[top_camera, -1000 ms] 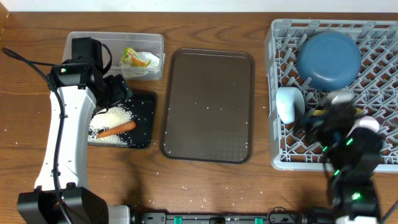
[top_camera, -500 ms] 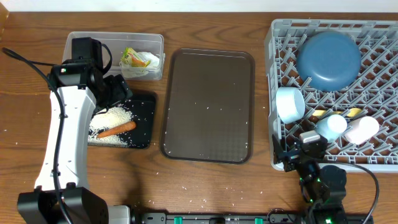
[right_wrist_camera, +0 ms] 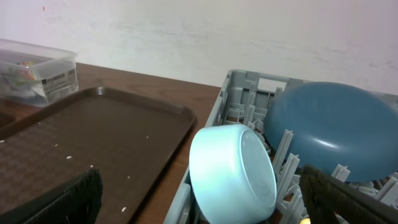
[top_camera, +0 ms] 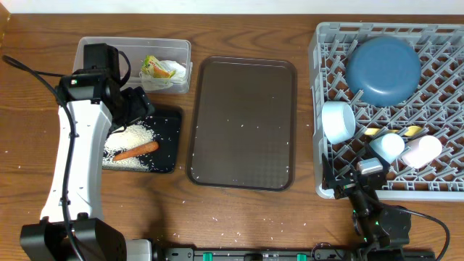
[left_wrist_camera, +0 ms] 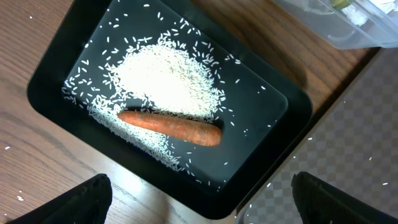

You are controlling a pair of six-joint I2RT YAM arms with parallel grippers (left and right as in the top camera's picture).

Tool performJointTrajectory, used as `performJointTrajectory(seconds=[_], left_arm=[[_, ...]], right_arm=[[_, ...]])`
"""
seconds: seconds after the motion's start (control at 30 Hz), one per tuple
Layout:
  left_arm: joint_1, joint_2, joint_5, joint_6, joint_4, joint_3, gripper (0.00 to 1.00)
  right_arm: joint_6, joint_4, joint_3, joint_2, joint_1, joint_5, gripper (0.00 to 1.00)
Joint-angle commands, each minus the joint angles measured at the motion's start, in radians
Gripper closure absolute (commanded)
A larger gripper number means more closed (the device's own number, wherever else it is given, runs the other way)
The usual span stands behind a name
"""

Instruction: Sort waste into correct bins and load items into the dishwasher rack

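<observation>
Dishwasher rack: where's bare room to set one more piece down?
Open pegs lie in the dishwasher rack's far-left corner beside the blue bowl, and right of the bowl above the pinkish cup. The middle is crowded: bowl, spoon, bluish cup.

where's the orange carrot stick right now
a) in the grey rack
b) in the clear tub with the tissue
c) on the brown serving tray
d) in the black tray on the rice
d: the left wrist view shows the carrot stick lying across the pile of rice inside the black tray.
</observation>
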Motion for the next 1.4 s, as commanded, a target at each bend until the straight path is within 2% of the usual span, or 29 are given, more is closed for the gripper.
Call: performJointTrajectory(seconds=[0.0,0.73,1.0,1.17,1.37], left_arm=[[0.005,0.003,-0.008,-0.006,-0.006,-0.004,0.05],[0.005,0.002,-0.008,-0.006,-0.006,-0.004,0.05],[0.009,-0.082,-0.069,0.002,-0.011,-0.004,0.05],[-0.005,-0.211,-0.051,0.005,0.117,-0.039,0.05],[-0.023,-0.483,0.121,0.229,0.513,-0.288,0.05]], right_arm=[[-0.013,-0.005,-0.001,-0.009,0.007,0.006,0.01],[-0.013,-0.005,-0.001,-0.009,0.007,0.006,0.01],[-0.013,-0.005,-0.001,-0.009,0.007,0.006,0.01],[-0.013,-0.005,-0.001,-0.009,0.007,0.006,0.01],[-0.013,-0.005,-0.001,-0.009,0.007,0.006,0.01]])
